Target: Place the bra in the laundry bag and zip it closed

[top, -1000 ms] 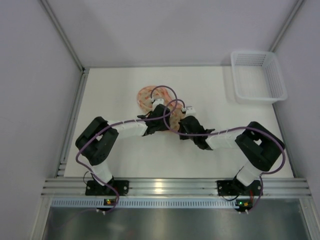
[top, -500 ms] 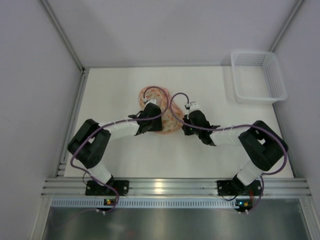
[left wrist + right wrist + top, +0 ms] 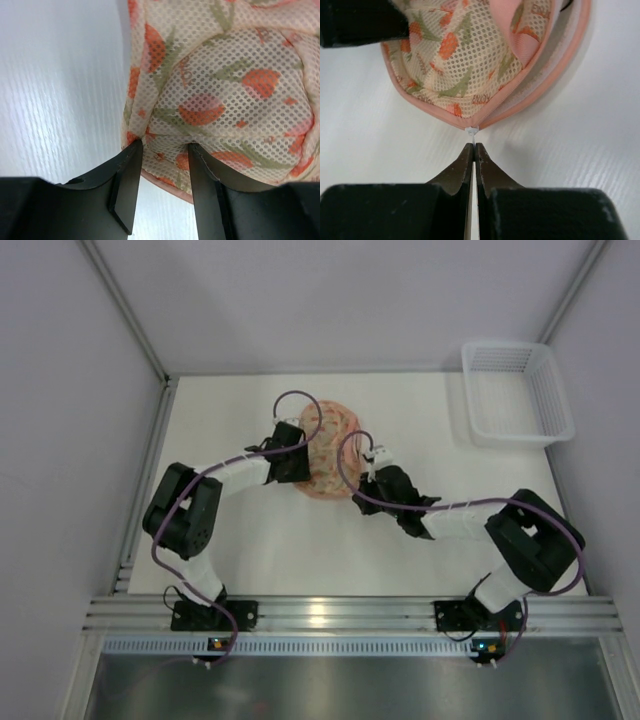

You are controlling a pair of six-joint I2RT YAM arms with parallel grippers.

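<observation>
Our laundry bag (image 3: 325, 452) sits mid-table (image 3: 250, 540). The left pincer (image 3: 164, 147) is part open at its mesh edge, and the right pincer (image 3: 473, 146) is shut right at the zipper pull (image 3: 471, 131). Our worry: that tiny pull slips out, or the bag just drags along and never zips.

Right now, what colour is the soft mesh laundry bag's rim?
Pink rim on the laundry bag, clearest in the right wrist view.

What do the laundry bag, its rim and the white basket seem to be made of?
The laundry bag: soft mesh fabric, probably synthetic, matte; fine holes show across the printed pattern; rim: smooth pink woven binding, apparently; basket: rigid white plastic, judging by its lattice walls.
</observation>
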